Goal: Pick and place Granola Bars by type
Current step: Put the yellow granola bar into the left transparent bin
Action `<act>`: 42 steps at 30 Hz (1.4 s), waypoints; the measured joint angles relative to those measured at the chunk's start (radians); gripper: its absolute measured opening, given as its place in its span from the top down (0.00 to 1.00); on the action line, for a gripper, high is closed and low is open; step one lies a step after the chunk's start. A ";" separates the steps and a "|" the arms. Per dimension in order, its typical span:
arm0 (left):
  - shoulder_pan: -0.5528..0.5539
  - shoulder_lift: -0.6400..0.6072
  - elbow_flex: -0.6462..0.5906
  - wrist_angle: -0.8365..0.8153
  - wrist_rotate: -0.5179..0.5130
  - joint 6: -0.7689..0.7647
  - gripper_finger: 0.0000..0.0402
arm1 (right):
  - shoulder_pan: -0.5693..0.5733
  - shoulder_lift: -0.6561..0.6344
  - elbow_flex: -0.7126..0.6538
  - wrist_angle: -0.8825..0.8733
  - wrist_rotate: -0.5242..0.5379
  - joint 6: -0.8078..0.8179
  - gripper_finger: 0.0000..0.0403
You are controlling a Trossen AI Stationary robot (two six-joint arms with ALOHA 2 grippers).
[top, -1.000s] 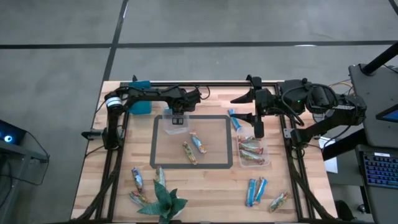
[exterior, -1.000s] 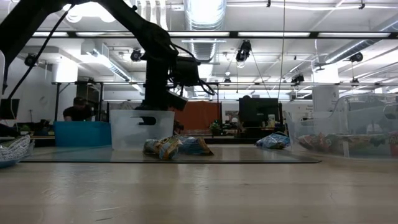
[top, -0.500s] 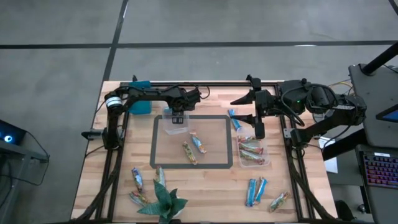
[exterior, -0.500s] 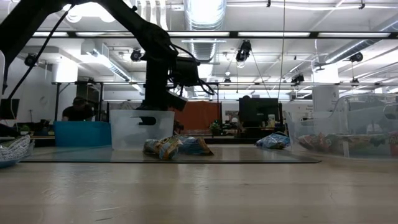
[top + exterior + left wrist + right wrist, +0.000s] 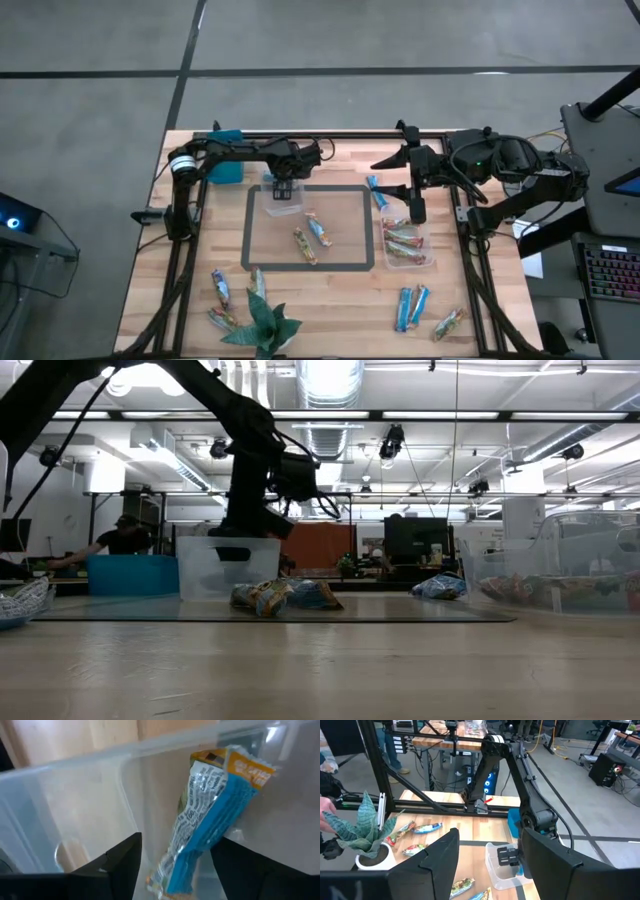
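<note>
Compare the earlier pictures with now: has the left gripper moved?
Yes. In the low view the left gripper has shifted a little left at the clear tub's rim.

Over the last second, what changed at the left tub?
The left gripper, over the clear tub at the back of the taped rectangle, spread its jaws, and a blue bar now stands loose between them in the tub, apparently just let go. In the low view the gripper sits a little further left at the tub rim. The right gripper, the other tub and the bars on the table did not move.
</note>
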 joint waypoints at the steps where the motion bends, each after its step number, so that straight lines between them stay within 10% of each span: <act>1: 0.000 0.000 0.009 -0.010 0.000 -0.008 0.46 | 0.000 0.000 0.000 0.000 0.000 -0.003 0.49; 26: 0.003 -0.215 0.504 0.020 0.044 -0.114 0.46 | 0.000 0.000 0.000 0.010 0.000 -0.014 0.49; 42: -0.031 -0.414 0.590 0.218 0.359 -0.308 0.46 | 0.000 0.000 0.000 0.005 -0.016 -0.014 0.49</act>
